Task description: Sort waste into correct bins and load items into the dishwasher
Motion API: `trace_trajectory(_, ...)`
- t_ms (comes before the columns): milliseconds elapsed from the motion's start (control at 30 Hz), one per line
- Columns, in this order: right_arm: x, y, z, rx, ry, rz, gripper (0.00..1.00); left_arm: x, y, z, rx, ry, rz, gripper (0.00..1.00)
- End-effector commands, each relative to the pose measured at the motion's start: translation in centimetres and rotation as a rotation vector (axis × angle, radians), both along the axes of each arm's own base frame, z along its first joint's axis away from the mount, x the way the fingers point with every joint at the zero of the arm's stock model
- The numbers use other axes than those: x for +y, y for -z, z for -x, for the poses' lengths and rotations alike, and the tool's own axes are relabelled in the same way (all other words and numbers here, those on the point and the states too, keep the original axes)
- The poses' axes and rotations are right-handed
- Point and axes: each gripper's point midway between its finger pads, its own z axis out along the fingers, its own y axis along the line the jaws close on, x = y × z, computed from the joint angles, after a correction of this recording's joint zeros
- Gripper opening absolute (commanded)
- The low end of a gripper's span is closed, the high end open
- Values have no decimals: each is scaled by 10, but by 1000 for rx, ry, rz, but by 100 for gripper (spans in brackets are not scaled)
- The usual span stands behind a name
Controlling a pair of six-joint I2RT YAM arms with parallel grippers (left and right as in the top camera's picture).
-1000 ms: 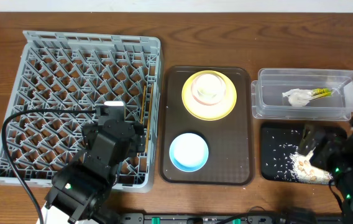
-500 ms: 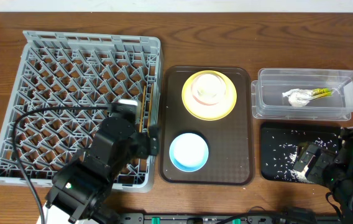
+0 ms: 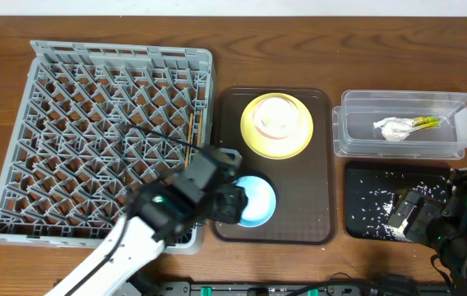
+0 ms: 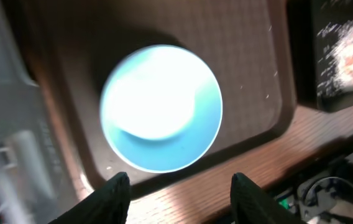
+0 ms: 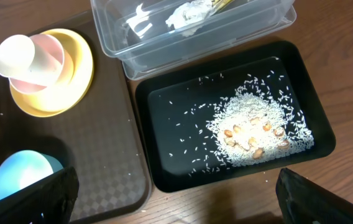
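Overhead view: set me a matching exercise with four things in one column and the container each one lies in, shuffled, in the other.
Things
1. crumpled napkin
2. white crumbs
3. blue bowl
4. chopsticks

Places
A. black tray
B. grey dish rack
C. brown serving tray
D. clear tub

Pairs: 1-D, 2-A, 3-C, 4-B
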Motion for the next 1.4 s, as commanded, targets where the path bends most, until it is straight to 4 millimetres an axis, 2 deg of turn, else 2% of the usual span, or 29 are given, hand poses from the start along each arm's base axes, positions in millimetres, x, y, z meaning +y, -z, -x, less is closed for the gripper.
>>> trace_trajectory(0,-1,-1,0,-3,11,-6,99,-18,15,6,14,18,-44,53)
trace_trajectory(200,-1,-1,0,-3,11,-6,99,-54,43,15,-47,130,-128,44)
trace_trajectory(367,-1,-1,0,-2,12,-6,99,-69,69,14,-113,166,-216,43)
trace_trajectory(633,-1,-1,0,-2,12,-6,99,-62,104,1,-173,146,-376,39)
trace_trajectory(867,-1,-1,0,-2,11,-6,99,-56,129,4,-129,160,-444,38)
trace_trajectory(933,-1,-1,0,-2,12,-6,99,-56,132,5,-122,159,-449,38)
trace_trajectory(967,-1,-1,0,-2,11,-6,99,-55,132,5,-121,155,-449,34)
trace_trajectory(1033,-1,-1,0,-2,12,-6,99,-56,131,5,-122,155,-447,19)
trace_trajectory(1067,-1,-1,0,-2,12,-6,99,-56,131,5,-123,155,-446,8)
trace_trajectory(1233,-1,-1,0,-2,12,-6,99,-58,124,3,-136,161,-433,8)
trace_trajectory(1367,-1,-1,0,-2,12,-6,99,-68,97,-1,-180,175,-379,8)
